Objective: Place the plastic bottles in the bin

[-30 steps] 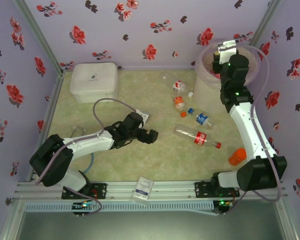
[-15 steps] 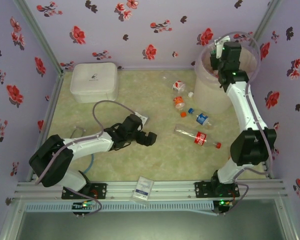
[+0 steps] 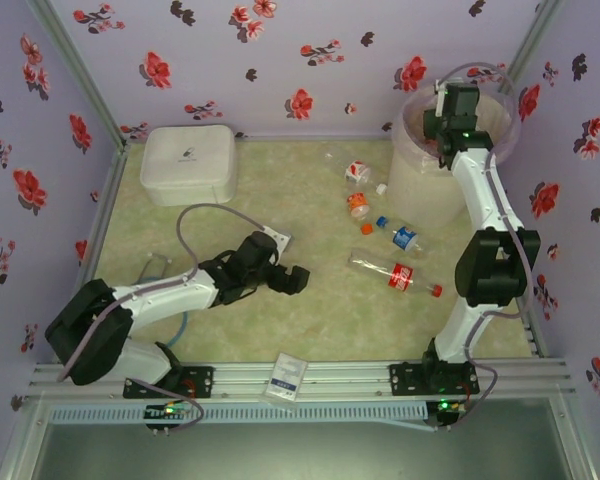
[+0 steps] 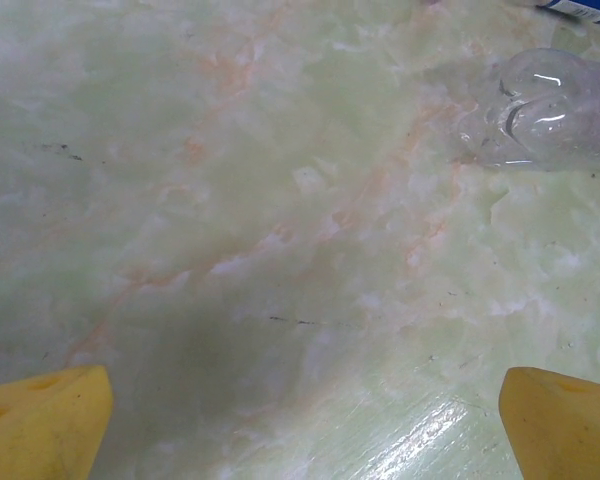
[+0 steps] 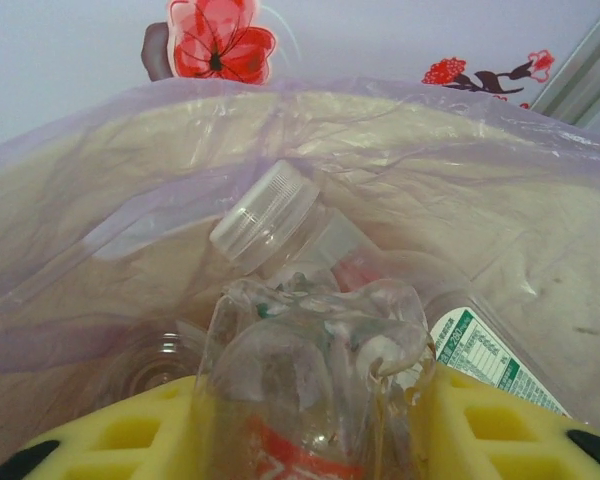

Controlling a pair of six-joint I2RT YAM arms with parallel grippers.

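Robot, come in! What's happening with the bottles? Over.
Left gripper open, empty, low over table. Right gripper above bin, crushed bottle between its fingers. Red-label bottle and others on the table. Nothing in the way.

Translucent, plastic-lined bin point(image 3: 410, 172) stands far right, a white-capped bottle point(image 5: 270, 215) inside, a crushed clear bottle point(image 5: 310, 390) at its mouth; red-labelled bottle point(image 3: 395, 273) and blue-labelled bottle point(image 3: 407, 239) lie on their sides nearer, left of it

Pale green marbled table point(image 3: 310, 310). On it, white lidded box point(image 3: 188, 164) far left and bin point(image 3: 415, 180) far right. Scattered right of centre, plastic bottles point(image 3: 395, 273).
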